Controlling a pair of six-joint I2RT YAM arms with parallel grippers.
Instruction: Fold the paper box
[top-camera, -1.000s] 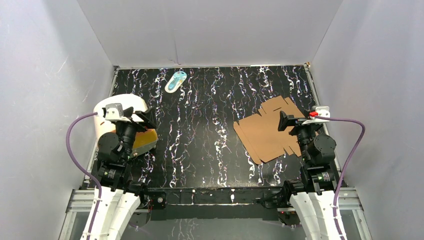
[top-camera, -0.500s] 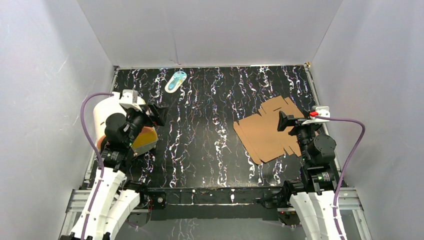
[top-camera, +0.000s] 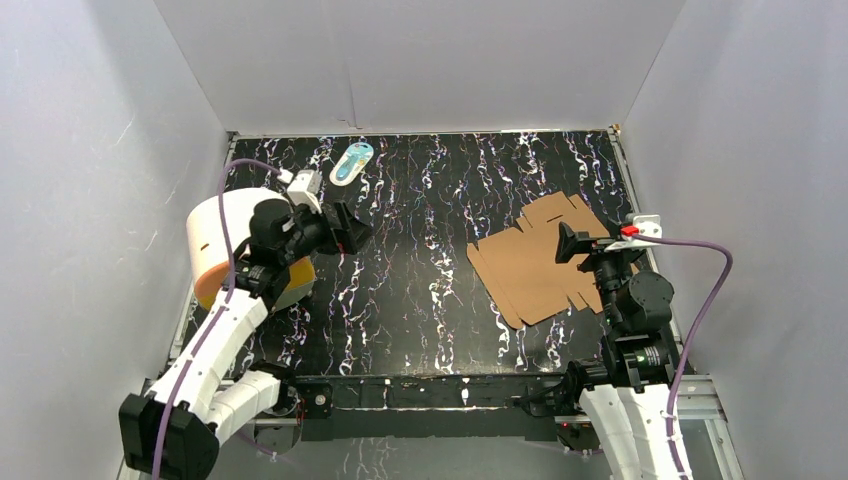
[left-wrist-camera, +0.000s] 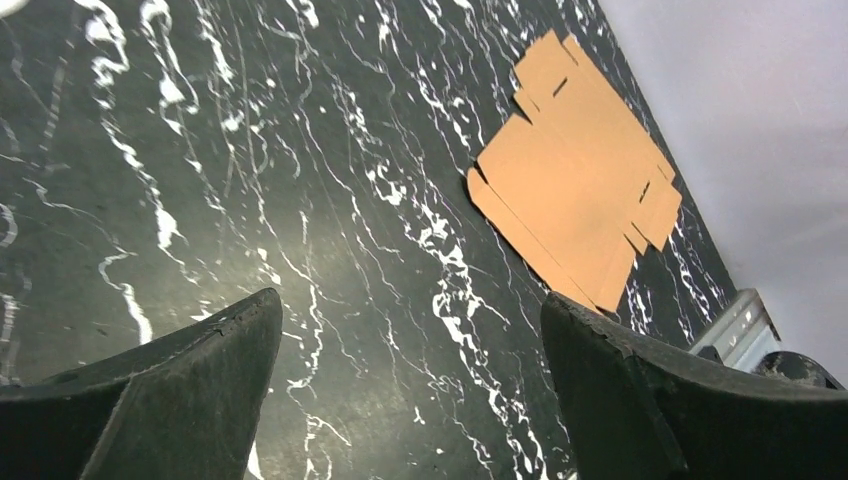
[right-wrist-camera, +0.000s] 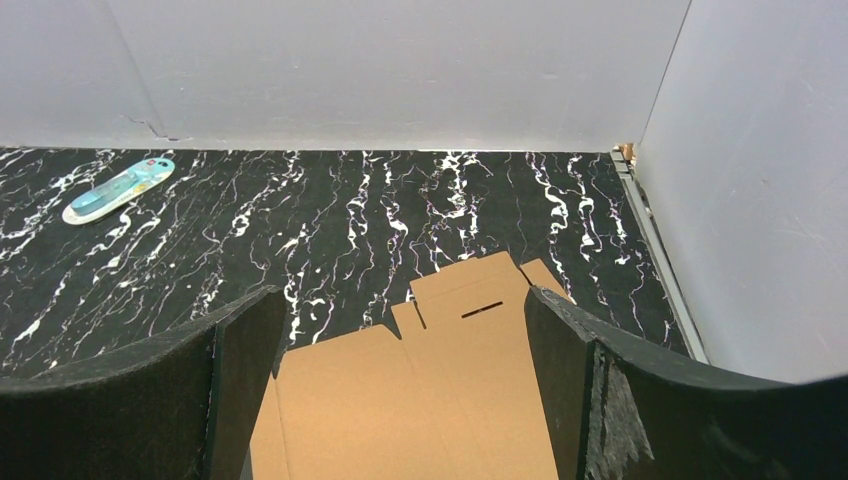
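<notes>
The paper box (top-camera: 530, 265) lies as a flat brown die-cut sheet on the right half of the black marbled table. My right gripper (top-camera: 568, 243) hovers over its right part, open and empty. In the right wrist view the sheet (right-wrist-camera: 440, 400) fills the space between the two wide-apart fingers of that gripper (right-wrist-camera: 402, 292). My left gripper (top-camera: 352, 228) is out over the left-centre of the table, open and empty, well apart from the sheet. From the left wrist the sheet (left-wrist-camera: 580, 185) lies far ahead, past the spread jaws of the left gripper (left-wrist-camera: 410, 300).
A white-and-orange cylinder (top-camera: 225, 245) lies at the left edge, under the left arm. A small teal-white packet (top-camera: 351, 162) sits near the back wall, also visible as the packet (right-wrist-camera: 118, 188) in the right wrist view. Grey walls enclose the table on three sides.
The left arm has moved away from above the cylinder, going lower and to the right toward the table's middle. The right arm and the sheet have not moved.
</notes>
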